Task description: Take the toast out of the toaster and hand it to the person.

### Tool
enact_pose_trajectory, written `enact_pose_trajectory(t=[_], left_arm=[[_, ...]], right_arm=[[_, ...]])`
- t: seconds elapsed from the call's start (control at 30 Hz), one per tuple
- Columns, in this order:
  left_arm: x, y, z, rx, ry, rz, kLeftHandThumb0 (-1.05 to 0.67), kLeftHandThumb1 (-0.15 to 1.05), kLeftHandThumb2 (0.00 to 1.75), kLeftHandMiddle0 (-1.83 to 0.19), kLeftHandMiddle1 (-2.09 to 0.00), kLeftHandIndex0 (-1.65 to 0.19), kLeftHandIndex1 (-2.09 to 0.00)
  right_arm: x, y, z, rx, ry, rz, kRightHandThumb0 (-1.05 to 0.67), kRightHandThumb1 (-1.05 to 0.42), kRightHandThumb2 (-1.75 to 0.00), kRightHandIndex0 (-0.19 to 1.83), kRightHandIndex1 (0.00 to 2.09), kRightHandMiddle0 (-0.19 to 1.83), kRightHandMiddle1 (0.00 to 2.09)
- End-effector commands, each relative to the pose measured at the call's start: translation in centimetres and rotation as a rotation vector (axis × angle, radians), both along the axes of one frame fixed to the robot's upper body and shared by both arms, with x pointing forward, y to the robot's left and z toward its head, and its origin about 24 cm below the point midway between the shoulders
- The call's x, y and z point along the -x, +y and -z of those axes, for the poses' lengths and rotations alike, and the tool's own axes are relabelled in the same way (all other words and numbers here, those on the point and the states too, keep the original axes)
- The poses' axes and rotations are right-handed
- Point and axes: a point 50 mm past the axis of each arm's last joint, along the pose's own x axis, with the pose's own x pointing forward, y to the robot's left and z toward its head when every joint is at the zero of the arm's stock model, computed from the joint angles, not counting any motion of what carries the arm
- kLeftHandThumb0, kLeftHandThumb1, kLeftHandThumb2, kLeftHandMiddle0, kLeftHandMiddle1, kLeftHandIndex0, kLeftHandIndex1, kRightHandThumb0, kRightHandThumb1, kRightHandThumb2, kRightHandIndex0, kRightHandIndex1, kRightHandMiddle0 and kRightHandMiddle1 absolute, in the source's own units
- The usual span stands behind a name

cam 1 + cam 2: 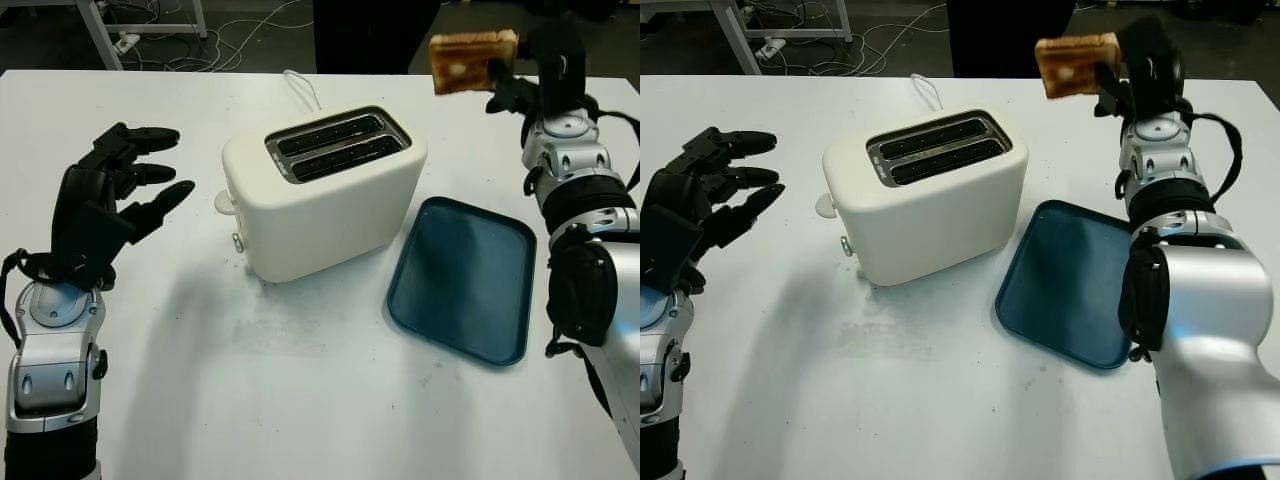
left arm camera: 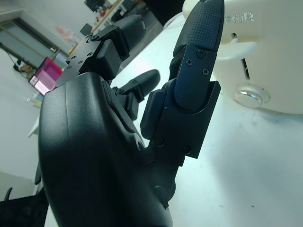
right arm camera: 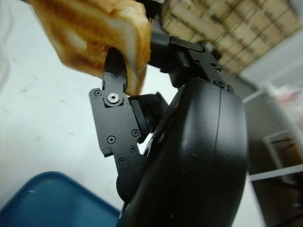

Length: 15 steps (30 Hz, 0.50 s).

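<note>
One toast slice (image 1: 472, 60), light and crumbly, upper right: right hand (image 1: 510, 85) is pinching its edge; left hand (image 1: 115, 195) is holding nothing.

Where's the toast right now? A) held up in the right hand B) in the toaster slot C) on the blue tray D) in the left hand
A: the right hand grips the toast in the air past the tray; the toaster slots look empty and the left hand is open.
</note>
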Motion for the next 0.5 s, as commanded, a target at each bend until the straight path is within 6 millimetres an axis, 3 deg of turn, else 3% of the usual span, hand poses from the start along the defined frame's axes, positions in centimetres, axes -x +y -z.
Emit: enact_pose_trajectory(t=[0.0,0.2,0.47], left_arm=[[-0.1,0.0,0.0,-0.002,-0.008,0.017,-0.87,0.92,0.1,-0.31,-1.01,-0.35,-0.75],[0.0,-0.1,-0.1,0.002,-0.006,0.014,-0.88,0.92,0.1,-0.32,-1.01,-0.35,-0.76],[-0.2,-0.2,-0.2,-0.012,-0.005,0.015,-0.88,0.92,0.11,-0.31,-1.02,-0.34,-0.77]], right_arm=[[0.2,0.1,1.5,-0.065,0.047,-0.001,-0.17,-0.92,-0.43,0.62,1.75,0.18,1.68],[0.3,0.5,2.6,-0.135,0.057,-0.003,-0.16,-0.92,-0.43,0.56,1.75,0.07,1.74],[0.2,0.9,2.6,-0.151,0.042,-0.031,-0.17,-0.92,-0.44,0.55,1.75,0.14,1.75]])
